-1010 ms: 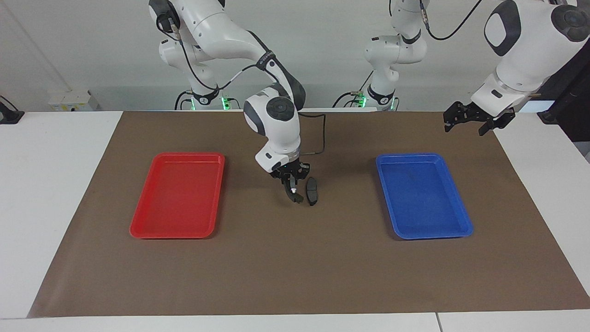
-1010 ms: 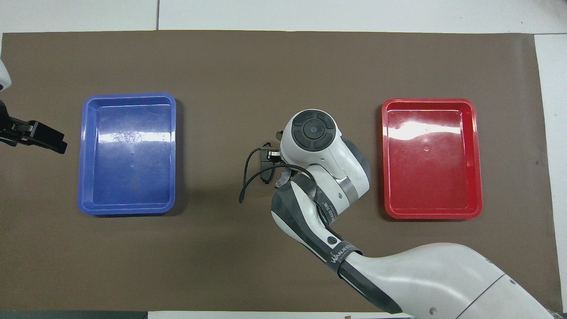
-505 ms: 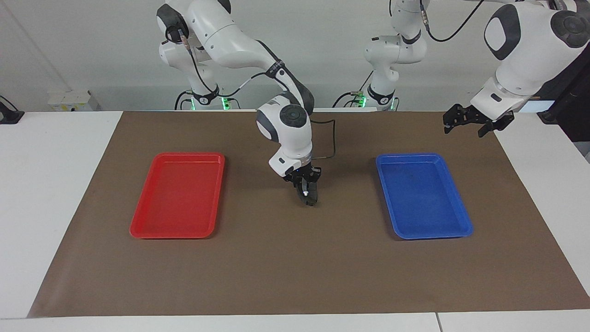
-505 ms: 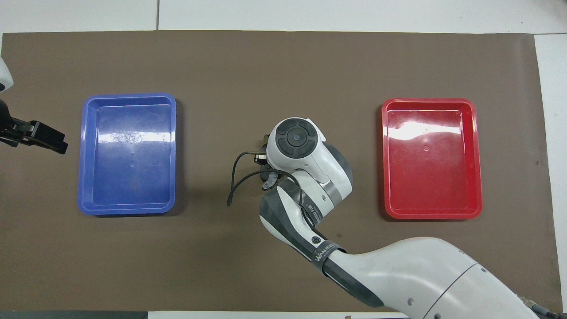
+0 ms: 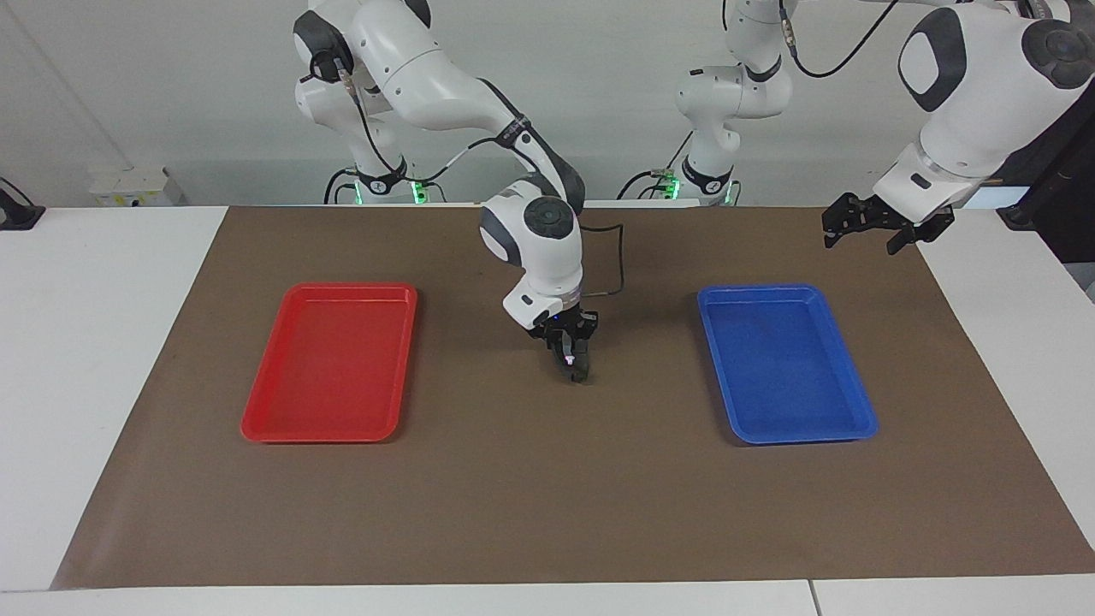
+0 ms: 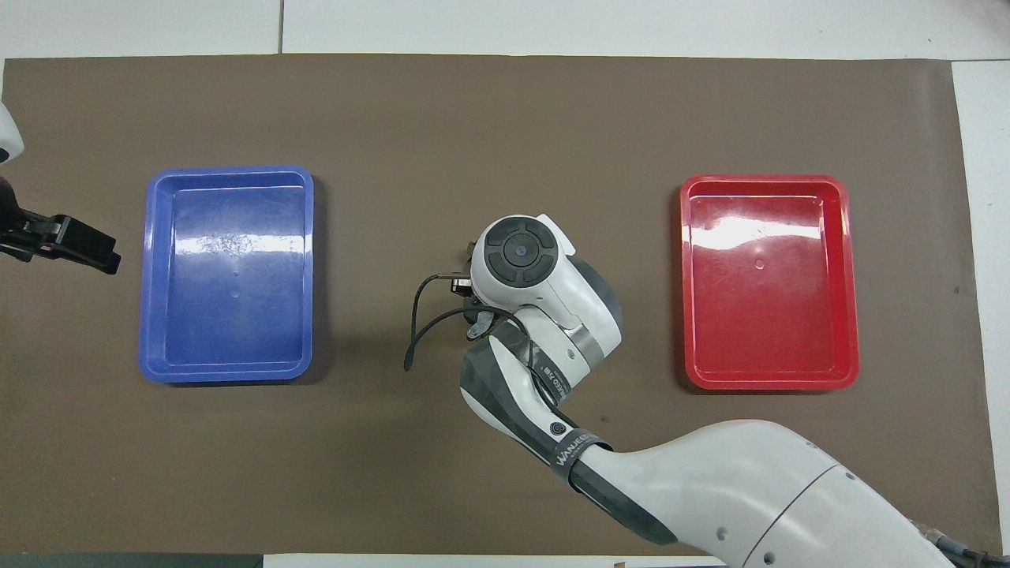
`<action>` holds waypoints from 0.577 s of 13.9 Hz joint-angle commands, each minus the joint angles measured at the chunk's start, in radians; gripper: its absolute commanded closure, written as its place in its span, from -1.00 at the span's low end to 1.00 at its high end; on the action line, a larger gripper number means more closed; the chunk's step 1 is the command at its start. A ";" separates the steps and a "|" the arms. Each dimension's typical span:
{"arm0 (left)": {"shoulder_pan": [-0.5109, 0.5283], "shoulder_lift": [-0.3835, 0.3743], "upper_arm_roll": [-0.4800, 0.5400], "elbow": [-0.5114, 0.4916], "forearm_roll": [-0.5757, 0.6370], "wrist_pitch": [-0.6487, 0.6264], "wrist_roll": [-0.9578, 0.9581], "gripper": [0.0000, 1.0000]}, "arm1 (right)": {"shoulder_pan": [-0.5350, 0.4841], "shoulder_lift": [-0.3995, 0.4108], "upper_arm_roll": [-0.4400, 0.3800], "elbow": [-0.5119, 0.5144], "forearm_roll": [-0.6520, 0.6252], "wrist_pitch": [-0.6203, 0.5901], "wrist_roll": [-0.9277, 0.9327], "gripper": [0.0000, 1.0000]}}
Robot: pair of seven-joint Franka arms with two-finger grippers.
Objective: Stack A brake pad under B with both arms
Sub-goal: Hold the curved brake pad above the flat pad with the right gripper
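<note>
My right gripper (image 5: 573, 364) is low over the middle of the brown mat, between the two trays. It is shut on a dark piece that I take for B (image 5: 580, 374), whose lower end is at the mat. The A brake pad lay at this spot and is now hidden by the gripper and the held piece. In the overhead view the right arm's wrist (image 6: 521, 256) covers both pieces. My left gripper (image 5: 862, 238) hangs open and empty over the mat's edge at the left arm's end, and it also shows in the overhead view (image 6: 106, 259).
A red tray (image 5: 257, 423) lies toward the right arm's end and a blue tray (image 5: 860, 423) toward the left arm's end, and nothing lies in either. The brown mat (image 5: 547, 513) covers most of the white table.
My right gripper has carried the dark piece sideways toward the left arm's end, onto the spot where the pad lay in plain sight. The left arm has barely moved.
</note>
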 commanded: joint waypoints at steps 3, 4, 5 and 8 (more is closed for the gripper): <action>0.064 -0.061 -0.017 -0.073 0.007 0.058 -0.005 -1.00 | 0.002 0.004 0.001 -0.004 -0.029 0.035 0.031 1.00; 0.067 -0.067 -0.020 -0.080 0.005 0.067 -0.005 -1.00 | 0.002 0.004 0.002 -0.007 -0.029 0.049 0.031 1.00; 0.073 -0.069 -0.027 -0.081 0.005 0.069 -0.005 -1.00 | 0.002 0.004 0.001 -0.012 -0.029 0.050 0.031 1.00; 0.099 -0.076 -0.063 -0.102 0.005 0.073 -0.005 -1.00 | 0.005 0.004 0.002 -0.010 -0.030 0.050 0.031 1.00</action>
